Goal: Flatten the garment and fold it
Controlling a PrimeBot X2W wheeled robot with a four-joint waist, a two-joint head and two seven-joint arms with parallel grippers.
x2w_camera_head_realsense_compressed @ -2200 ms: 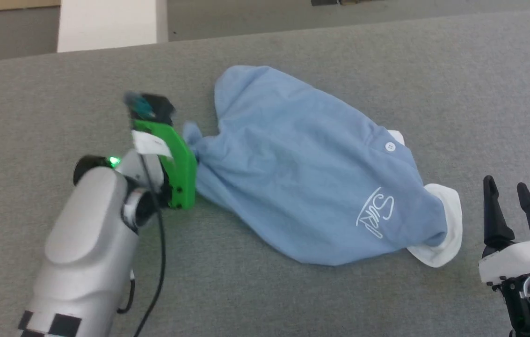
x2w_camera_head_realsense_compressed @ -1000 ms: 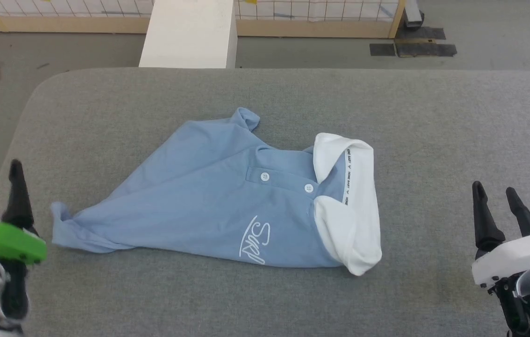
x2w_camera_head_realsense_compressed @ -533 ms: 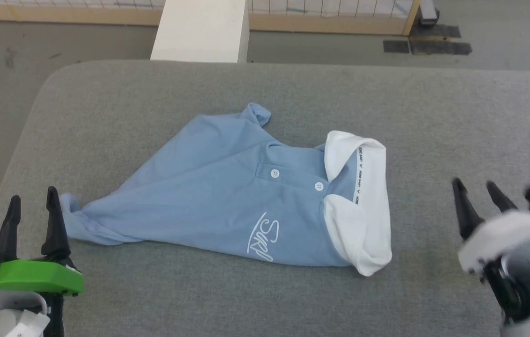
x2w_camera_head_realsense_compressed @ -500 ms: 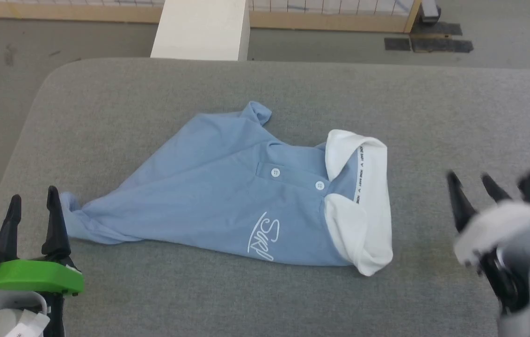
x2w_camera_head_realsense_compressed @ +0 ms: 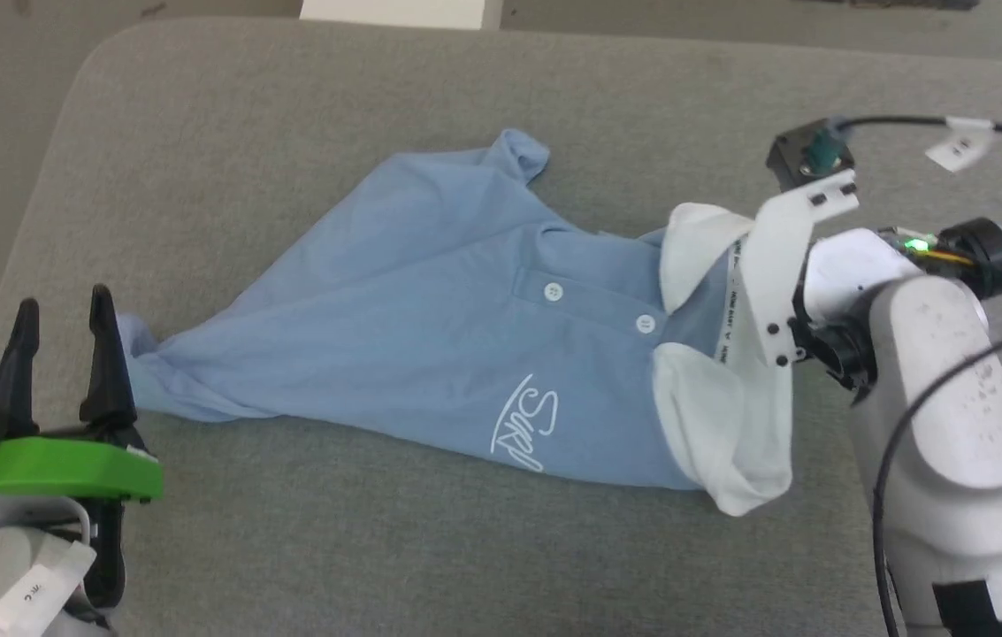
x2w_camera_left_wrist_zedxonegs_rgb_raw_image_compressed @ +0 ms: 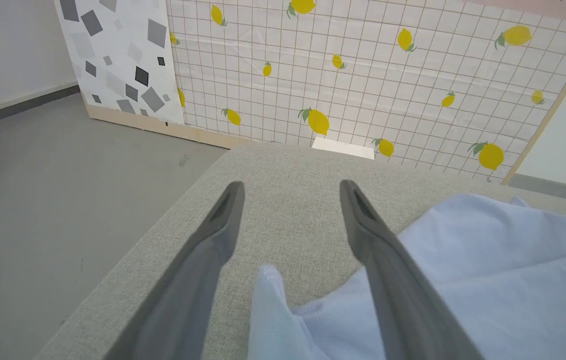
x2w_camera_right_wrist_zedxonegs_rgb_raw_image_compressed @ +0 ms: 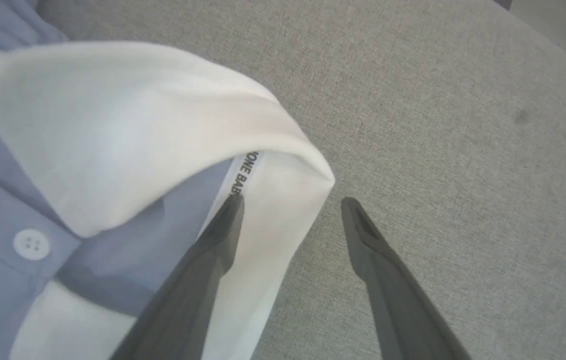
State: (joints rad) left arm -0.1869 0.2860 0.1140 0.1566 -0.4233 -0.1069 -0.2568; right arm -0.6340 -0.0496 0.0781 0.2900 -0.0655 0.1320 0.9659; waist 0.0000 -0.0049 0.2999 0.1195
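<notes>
Right arm [x2w_camera_head_realsense_compressed: 925,372] swings in from the lower right corner and now reaches over the collar [x2w_camera_head_realsense_compressed: 717,425], while the head camera has dipped closer, so the whole picture sits differently. The garment [x2w_camera_head_realsense_compressed: 430,327] lies chest-up in the middle of the grey table [x2w_camera_head_realsense_compressed: 288,548], logo [x2w_camera_head_realsense_compressed: 525,433] and buttons showing, but it is far from flat: the body tapers into a wedge toward the robot's left and ends in a bunched corner [x2w_camera_head_realsense_compressed: 142,358]. So we're in the flattening step, folding not yet begun. From the right wrist, the right gripper [x2w_camera_right_wrist_zedxonegs_rgb_raw_image_compressed: 291,200] is spread wide and empty, one finger over the white collar fabric by the printed neck tape, the other over bare table, straddling the collar's outer edge. Over on the other side, the left gripper [x2w_camera_head_realsense_compressed: 61,301] hangs just beside the bunched corner, also spread and holding nothing; its wrist view has the blue cloth tip [x2w_camera_left_wrist_zedxonegs_rgb_raw_image_compressed: 269,305] lying between the two fingers. The forearm on the right is angled in low, wrist turned toward the cloth. The next move, I'd say, is for the right gripper to close at the collar, then soon open again, while the left stays open beside its corner; the doubled collar may need a deep bite so that only one layer isn't caught.
</notes>
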